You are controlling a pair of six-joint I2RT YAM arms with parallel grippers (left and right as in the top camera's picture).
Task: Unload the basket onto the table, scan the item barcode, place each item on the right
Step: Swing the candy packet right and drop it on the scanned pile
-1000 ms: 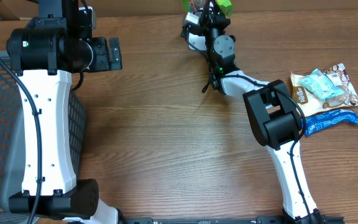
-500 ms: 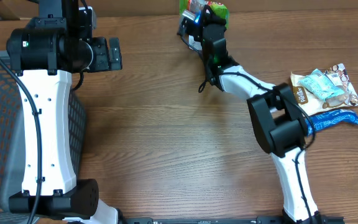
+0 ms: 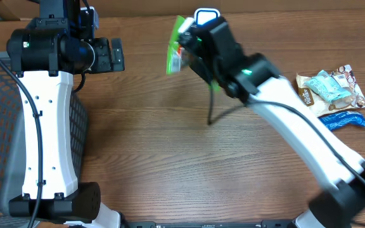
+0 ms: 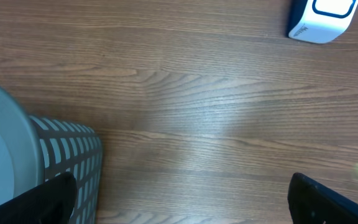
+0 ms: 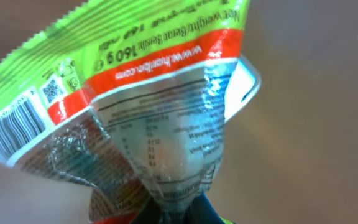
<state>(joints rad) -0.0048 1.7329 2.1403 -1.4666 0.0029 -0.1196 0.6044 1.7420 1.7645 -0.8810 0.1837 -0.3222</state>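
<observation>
Over the table [image 3: 170, 158], my right gripper [image 5: 178, 213] is clamped on the green bag [image 5: 148, 93], held just beside the scanner [image 3: 206, 14], being carried away from it; left gripper [image 4: 182, 202] hangs wide open, idle.

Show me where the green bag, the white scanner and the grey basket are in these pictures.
green bag [image 5: 154, 106], right wrist view, on its printed middle panel.
white scanner [image 4: 316, 28], left wrist view, on its white side.
grey basket [image 4: 70, 162], left wrist view, on its mesh wall.
</observation>
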